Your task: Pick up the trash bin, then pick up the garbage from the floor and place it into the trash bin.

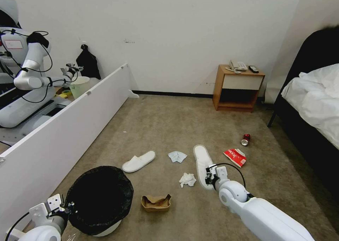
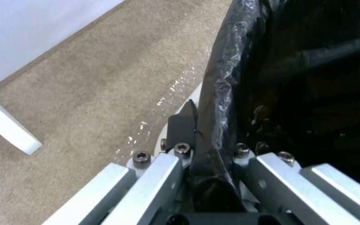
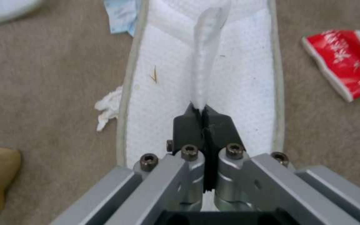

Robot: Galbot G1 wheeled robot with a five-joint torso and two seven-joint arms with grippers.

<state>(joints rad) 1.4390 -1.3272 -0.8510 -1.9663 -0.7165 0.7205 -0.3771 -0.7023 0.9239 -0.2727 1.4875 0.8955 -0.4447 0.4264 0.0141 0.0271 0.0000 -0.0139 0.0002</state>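
Observation:
The trash bin [image 1: 100, 195] [image 2: 297, 78], white with a black bag over its rim, is at the lower left. My left gripper [image 1: 69, 207] [image 2: 207, 134] is shut on its near rim. One white slipper [image 1: 202, 158] [image 3: 238, 78] is held up above the carpet, and my right gripper [image 1: 210, 175] [image 3: 203, 114] is shut on its pinched-up upper fabric. A second slipper [image 1: 138, 161], a pale tissue [image 1: 177, 156], a crumpled tissue [image 1: 187, 179] [image 3: 109, 106], a cardboard scrap [image 1: 156, 203], a red packet [image 1: 235, 157] [image 3: 347, 59] and a red can [image 1: 245, 139] lie around it.
A long white board [image 1: 63, 128] fences off the left side, with another robot [image 1: 24, 78] and a pale green bin [image 1: 79, 86] behind it. A wooden nightstand [image 1: 237, 87] stands at the far wall. A bed [image 1: 314, 100] lines the right edge.

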